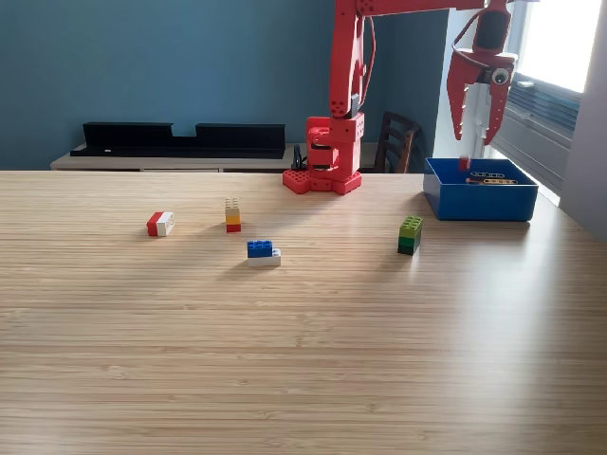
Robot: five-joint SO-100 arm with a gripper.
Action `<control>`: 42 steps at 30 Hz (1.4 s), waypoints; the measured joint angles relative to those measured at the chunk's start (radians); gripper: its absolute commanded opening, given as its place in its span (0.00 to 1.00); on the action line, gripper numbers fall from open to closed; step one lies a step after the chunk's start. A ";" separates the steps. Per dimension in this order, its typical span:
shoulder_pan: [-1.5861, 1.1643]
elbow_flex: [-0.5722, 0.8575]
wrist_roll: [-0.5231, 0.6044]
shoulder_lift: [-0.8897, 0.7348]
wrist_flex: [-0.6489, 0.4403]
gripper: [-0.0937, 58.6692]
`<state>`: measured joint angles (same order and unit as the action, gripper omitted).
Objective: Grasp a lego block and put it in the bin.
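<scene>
So the red arm [345, 57] is bolted down at the far edge of the wooden tabletop [285, 351], reaching over toward the exterior view's right. Its gripper [480, 133] hangs pointing down above the blue bin [479, 201], with the jaws spread apart and a small red block between them. The bin sits at the far right of the tabletop in this view, directly under the gripper but not touching it. Inside the bin I can make out a couple of flat pieces [490, 177], too small to tell what they are exactly.

Four lego stacks are out on the tabletop, well apart from the gripper. Closest to the bin is the green block stack [410, 234], just off its front left corner. Toward the middle is the blue and white block [263, 252], behind it the yellow and red stack [232, 215] standing upright, and furthest left the red and white block [159, 224].
</scene>
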<state>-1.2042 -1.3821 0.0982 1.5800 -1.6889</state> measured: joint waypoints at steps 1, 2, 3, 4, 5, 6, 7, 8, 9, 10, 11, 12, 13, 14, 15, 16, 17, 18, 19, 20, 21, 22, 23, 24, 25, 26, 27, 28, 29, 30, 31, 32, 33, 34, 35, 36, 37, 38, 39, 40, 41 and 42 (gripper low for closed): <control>-0.003 0.000 -0.006 0.000 0.000 0.87; -0.006 0.000 -0.006 0.000 0.000 0.86; -0.008 0.000 -0.009 0.000 0.000 0.84; -0.008 0.000 -0.011 0.000 0.000 0.81; -0.009 0.000 -0.008 0.000 0.000 0.79; -0.009 0.000 -0.006 0.000 0.000 0.76; -0.009 0.000 -0.003 0.000 0.000 0.73; -0.009 0.000 0.006 0.000 0.000 0.68; -0.008 0.000 0.012 0.000 0.000 0.64; -0.005 0.000 0.021 0.000 0.000 0.59; 0.008 0.002 0.029 0.000 0.000 0.55; 0.029 0.008 0.037 0.000 0.000 0.51; 0.057 0.018 0.043 0.000 0.000 0.48; 0.083 0.026 0.049 0.000 0.000 0.45; 0.107 0.035 0.058 0.000 0.000 0.44; 0.129 0.044 0.064 0.000 0.000 0.44; 0.160 0.057 0.057 0.000 0.000 0.43; 0.202 0.071 0.057 0.000 0.000 0.43; 0.258 0.084 0.057 0.000 0.000 0.44; 0.314 0.098 0.055 0.000 0.000 0.44; 0.367 0.110 0.058 0.000 0.000 0.44; 0.414 0.126 0.051 0.000 0.000 0.45; 0.456 0.138 0.041 0.000 0.000 0.46; 0.497 0.150 0.032 0.000 0.000 0.46; 0.538 0.160 0.023 0.000 0.000 0.47; 0.578 0.166 0.014 0.000 0.000 0.47; 0.620 0.170 0.003 0.000 0.000 0.48; 0.657 0.172 -0.006 0.000 0.000 0.48; 0.684 0.172 -0.015 0.000 0.000 0.49; 0.704 0.172 -0.023 0.000 0.000 0.49; 0.718 0.172 -0.031 0.000 0.000 0.49; 0.732 0.172 -0.037 0.000 0.000 0.49; 0.746 0.172 -0.043 0.000 0.000 0.49; 0.762 0.172 -0.048 0.000 0.000 0.49; 0.776 0.172 -0.052 0.000 0.000 0.49; 0.788 0.172 -0.055 0.000 0.000 0.50; 0.798 0.172 -0.060 0.000 0.000 0.50; 0.802 0.172 -0.063 0.000 0.000 0.50; 0.804 0.170 -0.064 0.000 0.000 0.50; 0.805 0.163 -0.067 0.000 0.000 0.50; 0.807 0.150 -0.072 0.002 0.000 0.50; 0.810 0.140 -0.075 0.003 0.000 0.50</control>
<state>-0.3942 -1.2425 0.0230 1.5831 -1.6889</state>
